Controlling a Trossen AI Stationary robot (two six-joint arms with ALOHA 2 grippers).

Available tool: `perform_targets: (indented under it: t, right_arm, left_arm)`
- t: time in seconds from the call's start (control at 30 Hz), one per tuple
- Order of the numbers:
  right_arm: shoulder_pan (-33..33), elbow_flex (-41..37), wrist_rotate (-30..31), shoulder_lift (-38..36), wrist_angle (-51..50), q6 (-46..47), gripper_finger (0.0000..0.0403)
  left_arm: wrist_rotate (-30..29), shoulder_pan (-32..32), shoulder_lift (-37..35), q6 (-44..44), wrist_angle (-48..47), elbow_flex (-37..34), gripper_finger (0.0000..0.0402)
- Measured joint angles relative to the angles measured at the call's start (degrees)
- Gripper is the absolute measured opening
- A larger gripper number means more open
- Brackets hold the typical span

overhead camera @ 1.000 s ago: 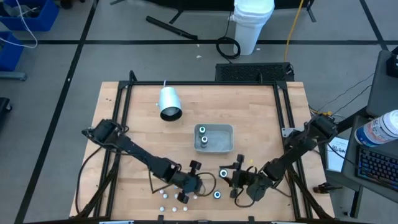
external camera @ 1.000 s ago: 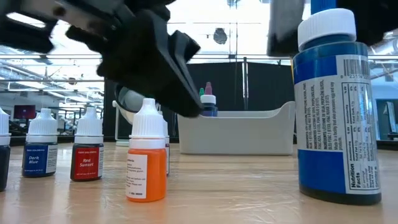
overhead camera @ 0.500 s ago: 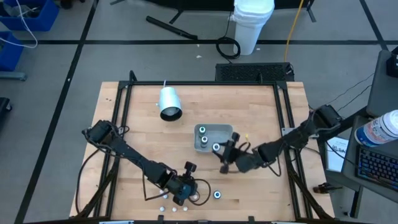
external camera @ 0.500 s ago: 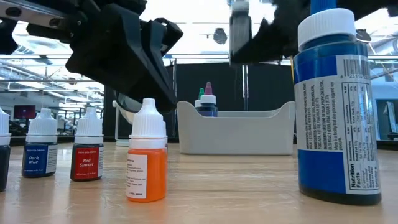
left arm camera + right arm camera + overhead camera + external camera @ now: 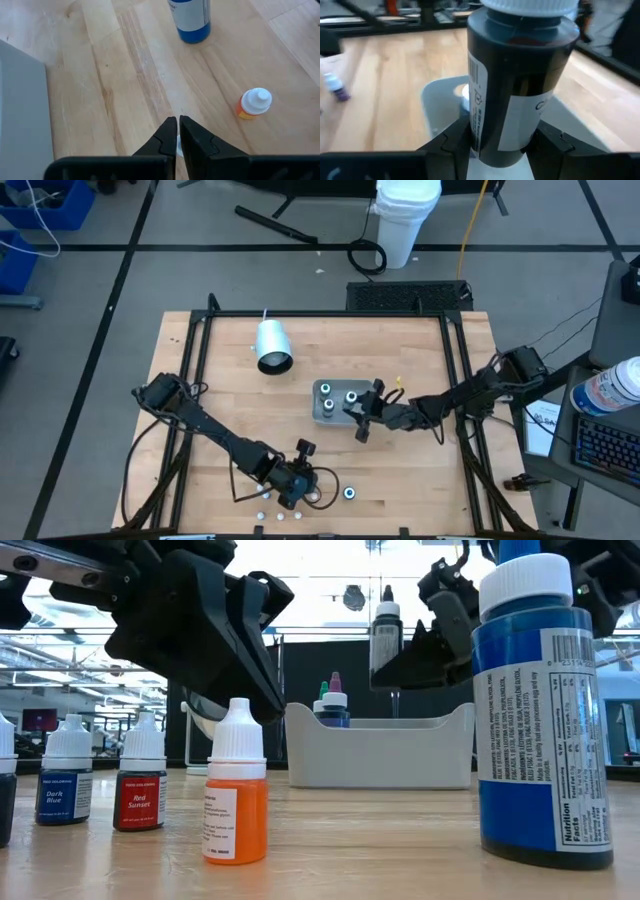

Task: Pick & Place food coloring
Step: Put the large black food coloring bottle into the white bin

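The right end effector (image 5: 358, 412), clamped on an upright dark food coloring bottle (image 5: 386, 635), holds it directly above the grey tray (image 5: 362, 418), while the left end effector (image 5: 177, 131), fingers together, hovers well apart from the tray.

The table (image 5: 300, 395) is showing pale, streaky wood grain with a smooth, faintly shiny finish. The tray (image 5: 380, 752) is looking like matt grey plastic. The big blue bottle (image 5: 545, 710) is gleaming as glossy plastic, wearing a ribbed white cap and a printed paper label. The orange bottle (image 5: 236, 785) is appearing as smooth plastic with a matt white cap. The dark bottle (image 5: 517, 85) is shining glossily under a paper label. The right claw (image 5: 500, 145) and the left claw (image 5: 177, 137) are looking like matt black plastic.
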Motion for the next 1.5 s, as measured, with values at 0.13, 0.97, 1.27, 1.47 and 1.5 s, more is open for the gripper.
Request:
perform_targets:
  t: [0.13, 0.97, 1.27, 1.47, 1.5]
  right_arm:
    - [0.1, -0.2, -1.0, 0.0, -1.5, -1.1, 0.0146]
    - [23.7, 4.3, 7.9, -1.9, -1.3, -11.2, 0.0141]
    - [22.7, 4.3, 5.2, -1.7, -3.3, -11.3, 0.0143]
    - [20.6, 4.3, 5.0, -0.2, -2.9, -10.5, 0.0144]
    - [20.2, 4.4, 4.3, 0.4, -1.5, -10.5, 0.0145]
  left_arm:
    - [0.0, 0.5, 0.0, 0.0, 0.0, 0.0, 0.003]
    - [-12.4, 0.0, -9.3, 8.2, 31.7, 0.0, 0.0066]
    - [-2.4, 5.8, -7.5, 6.4, 34.9, 0.0, 0.0201]
    - [2.6, 8.3, -6.9, 6.9, 36.7, 0.0, 0.0248]
    - [2.8, 8.6, -6.8, 6.8, 36.4, 0.0, 0.0249]
